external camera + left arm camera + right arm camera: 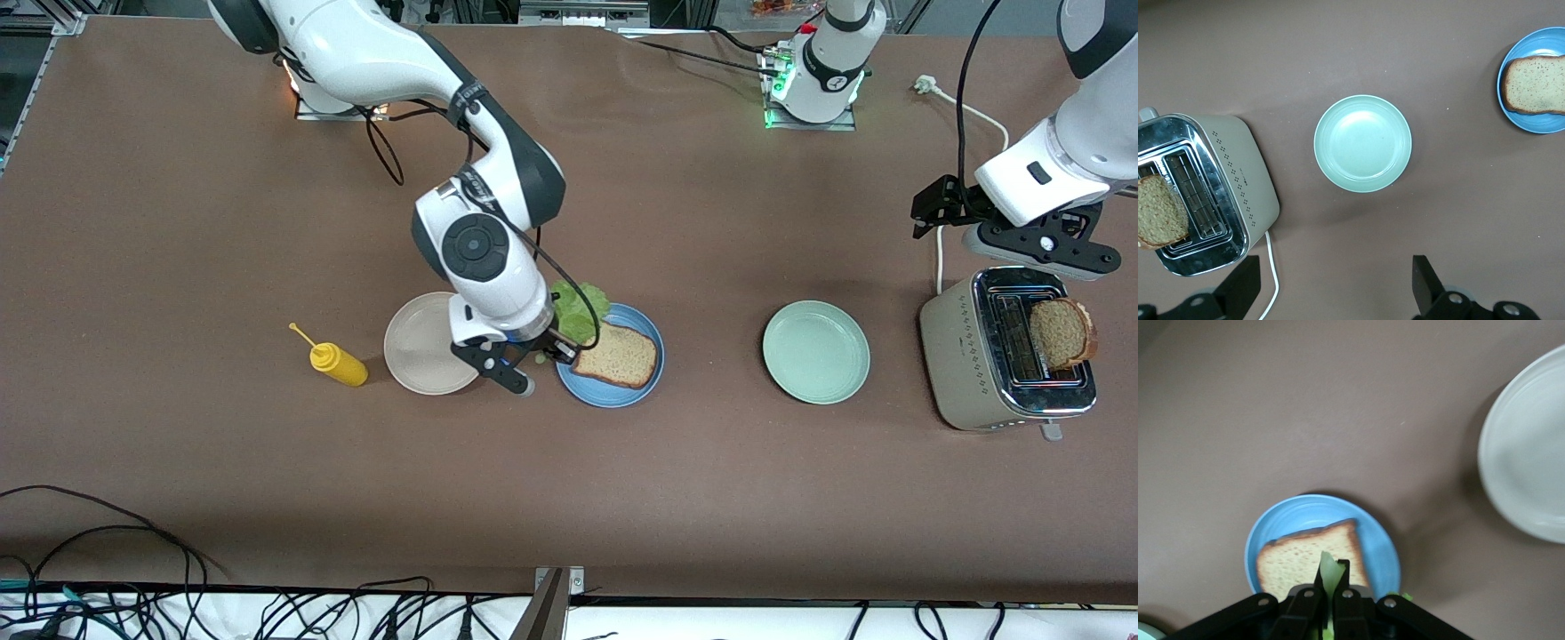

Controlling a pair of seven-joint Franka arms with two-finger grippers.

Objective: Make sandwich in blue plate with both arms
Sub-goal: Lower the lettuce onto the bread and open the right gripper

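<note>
Tabletop (pixel 178 222) matt brown. Toaster (pixel 956 351) beige body dotted, top shiny chrome metal. Blue plate (pixel 642 380) smooth, slight gloss. Bread slice (pixel 618 357) rough, grainy. Arms (pixel 356 53) glossy white plastic.

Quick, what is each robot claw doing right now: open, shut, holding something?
Left gripper: open, holding nothing, high over the table beside the toaster.
Right gripper: shut on the lettuce leaf, over the blue plate.

The front view looks steeply down from high across the surface (pixel 711 498), taking in everything. Both wrist views look straight down from closer; all three share the blue plate (pixel 631 391) (pixel 1531 123) (pixel 1298 520) with its bread slice (pixel 616 356) (pixel 1535 83) (pixel 1305 553).
</note>
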